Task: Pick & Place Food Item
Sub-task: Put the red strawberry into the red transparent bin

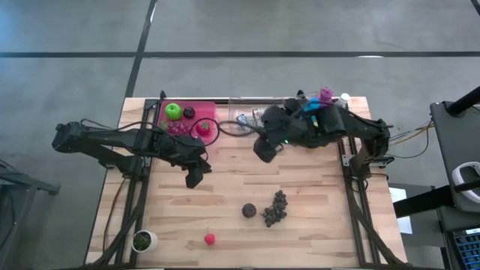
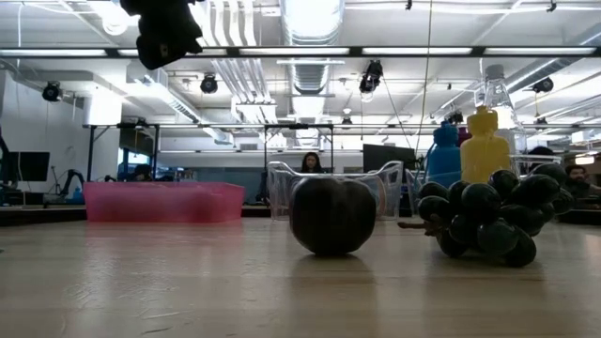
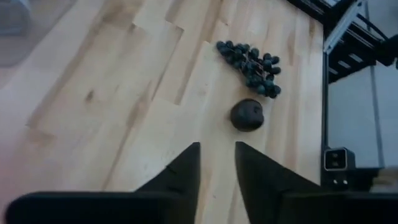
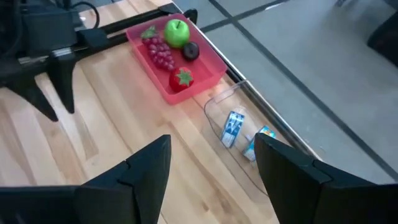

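A dark plum (image 1: 249, 211) and a bunch of dark grapes (image 1: 275, 208) lie side by side on the wooden table near its front, also seen in the left wrist view as plum (image 3: 247, 115) and grapes (image 3: 250, 60). A red strawberry (image 1: 210, 239) lies nearer the front edge. My left gripper (image 1: 196, 178) hangs above the table left of centre, its fingers (image 3: 186, 168) slightly open with nothing between them. My right gripper (image 1: 263, 153) hovers open and empty (image 4: 211, 168) near the far middle, beside the clear container.
The pink tray (image 1: 204, 111) at the far left holds a green apple (image 1: 173, 112), a dark plum, red grapes and a strawberry (image 4: 181, 78). A clear container (image 1: 241, 112) with small cartons (image 4: 233, 127) stands next to it. Bottles (image 2: 484, 145) stand far right; a white cup (image 1: 142, 241) near left.
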Controlling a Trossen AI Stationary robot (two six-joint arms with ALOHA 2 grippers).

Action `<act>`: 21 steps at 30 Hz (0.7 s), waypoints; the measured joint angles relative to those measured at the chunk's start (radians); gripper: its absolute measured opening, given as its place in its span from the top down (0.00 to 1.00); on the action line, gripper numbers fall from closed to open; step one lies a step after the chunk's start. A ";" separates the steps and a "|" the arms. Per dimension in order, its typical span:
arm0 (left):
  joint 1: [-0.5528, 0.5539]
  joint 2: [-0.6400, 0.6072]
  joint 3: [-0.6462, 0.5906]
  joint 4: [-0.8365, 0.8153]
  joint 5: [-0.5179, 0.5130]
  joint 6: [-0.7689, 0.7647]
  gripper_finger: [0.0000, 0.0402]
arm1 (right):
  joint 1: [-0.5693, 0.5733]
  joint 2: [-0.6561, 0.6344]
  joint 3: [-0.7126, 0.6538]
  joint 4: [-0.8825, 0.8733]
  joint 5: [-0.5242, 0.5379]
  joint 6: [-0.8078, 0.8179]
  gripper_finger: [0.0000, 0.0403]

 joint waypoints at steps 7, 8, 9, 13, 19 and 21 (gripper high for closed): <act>-0.015 0.003 -0.001 0.000 0.097 0.056 0.56 | 0.058 -0.031 0.000 -0.084 0.063 0.033 0.44; -0.026 0.003 -0.001 0.000 0.103 0.068 0.54 | 0.061 -0.035 0.000 -0.111 0.070 0.046 0.44; -0.040 0.002 -0.001 0.000 0.106 0.084 0.53 | 0.064 -0.039 0.000 -0.135 0.081 0.060 0.44; -0.120 0.010 -0.001 0.008 0.108 0.132 0.51 | 0.063 -0.057 -0.006 -0.144 0.110 0.061 0.44; -0.231 0.048 0.000 0.036 0.097 0.065 0.54 | 0.064 -0.105 -0.026 -0.142 0.078 0.005 0.44; -0.261 0.070 0.000 0.039 0.096 0.037 0.56 | 0.066 -0.129 -0.045 -0.143 0.060 0.002 0.44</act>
